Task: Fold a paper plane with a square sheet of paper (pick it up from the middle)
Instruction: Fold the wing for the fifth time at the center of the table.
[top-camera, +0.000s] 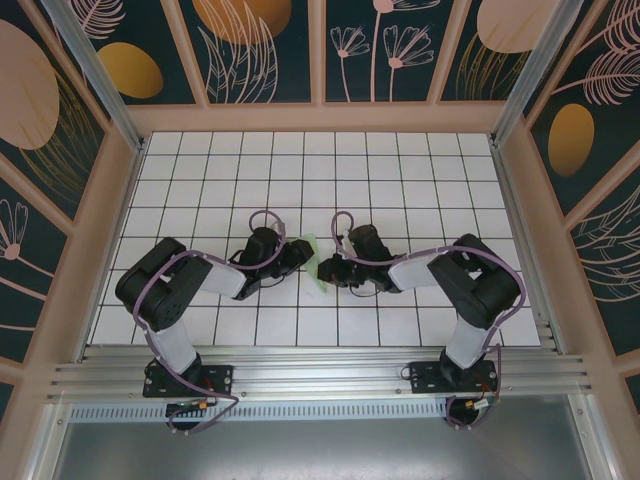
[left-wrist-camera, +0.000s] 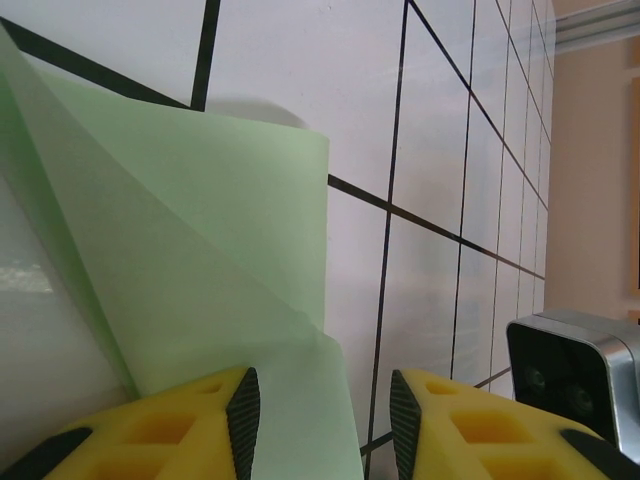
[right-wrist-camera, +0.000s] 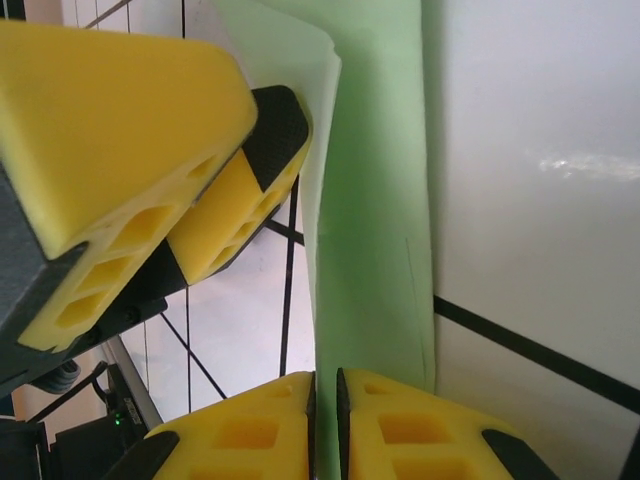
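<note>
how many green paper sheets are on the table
1: a folded green sheet at mid-table, between the left gripper and right gripper. Others could be hidden beneath them.

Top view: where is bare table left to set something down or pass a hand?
Free: the table back rows beyond left arm and right arm, up to the rear wall; also the front row between them. Crowded: mid-table, where left claw and right claw meet at the paper.

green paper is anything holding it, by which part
One edge of the green paper lies between the right gripper's nearly closed fingers; firm hold cannot be told.
</note>
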